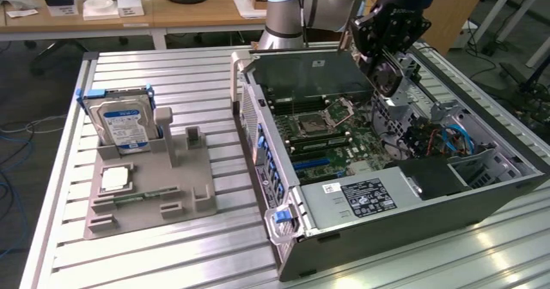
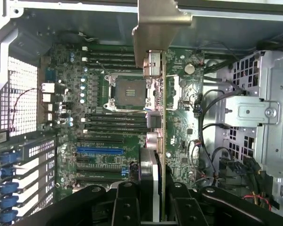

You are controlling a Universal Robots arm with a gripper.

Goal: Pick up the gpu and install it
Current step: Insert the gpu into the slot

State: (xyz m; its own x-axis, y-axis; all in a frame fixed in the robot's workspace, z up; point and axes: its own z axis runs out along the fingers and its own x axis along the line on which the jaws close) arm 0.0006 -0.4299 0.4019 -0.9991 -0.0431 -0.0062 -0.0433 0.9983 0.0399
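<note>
The fingers [image 2: 127,203] are closed narrowly on the gpu [image 2: 163,132], gripping it by one end so the card is seen edge-on in the wrist view, with its silver bracket [image 2: 160,28] at the far end from the grip. In the exterior view the card hangs in the air over the open computer case [image 1: 387,228], above the motherboard [image 2: 108,155] and clear of it. The card's edge lines up beside the CPU socket [image 2: 127,92] and not over the blue expansion slot [image 2: 100,151], which lies toward the vented rear of the case, so the main risk looks like misalignment: lowered on this line, the connector edge would land on the socket or the memory slots and could damage either. The bracket may also catch on the case's rear wall if the card goes in slightly tilted. Because the hold is at one end only, a push into a slot could make the card pivot or slip between the fingers and seat crookedly. The loose cables [image 2: 212,122] near the drive cage [image 2: 259,113] are close enough to snag. The hard drive [image 1: 127,125] stands in its grey holder [image 1: 146,192] on the table [image 1: 172,263], well apart
</note>
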